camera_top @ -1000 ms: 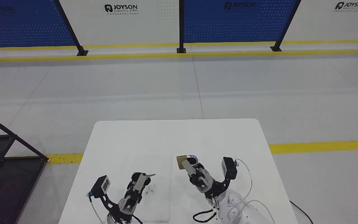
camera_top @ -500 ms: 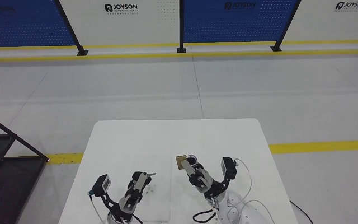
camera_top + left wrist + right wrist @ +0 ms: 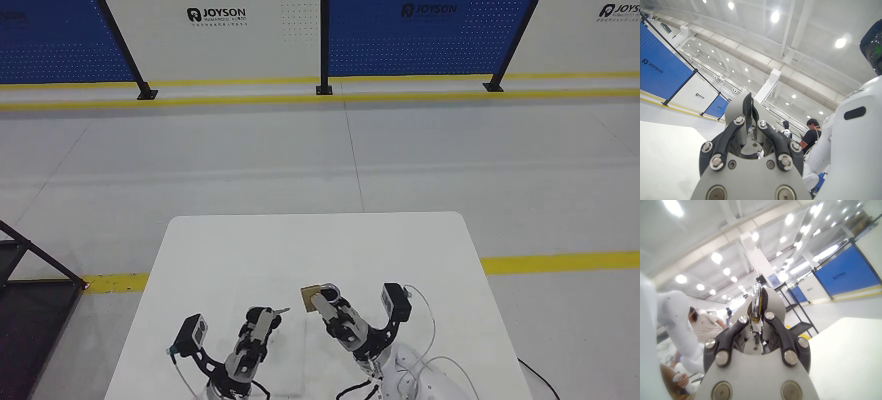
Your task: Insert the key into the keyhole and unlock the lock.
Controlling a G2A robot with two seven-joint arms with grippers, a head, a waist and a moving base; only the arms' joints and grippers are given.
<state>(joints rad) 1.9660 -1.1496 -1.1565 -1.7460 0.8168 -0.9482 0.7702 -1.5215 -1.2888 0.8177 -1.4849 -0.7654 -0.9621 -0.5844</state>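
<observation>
I read left gripper (image 3: 268, 316) clamped on the key (image 3: 283, 311), right gripper (image 3: 322, 300) clamped on the brass lock (image 3: 311, 294), key tip just beside the lock, both over the white table (image 3: 300, 245).

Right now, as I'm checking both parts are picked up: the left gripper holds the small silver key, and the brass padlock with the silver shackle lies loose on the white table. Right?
No. The brass padlock is not loose on the table: the right gripper is shut on it, as the right wrist view shows. The left gripper does hold the small silver key.
</observation>
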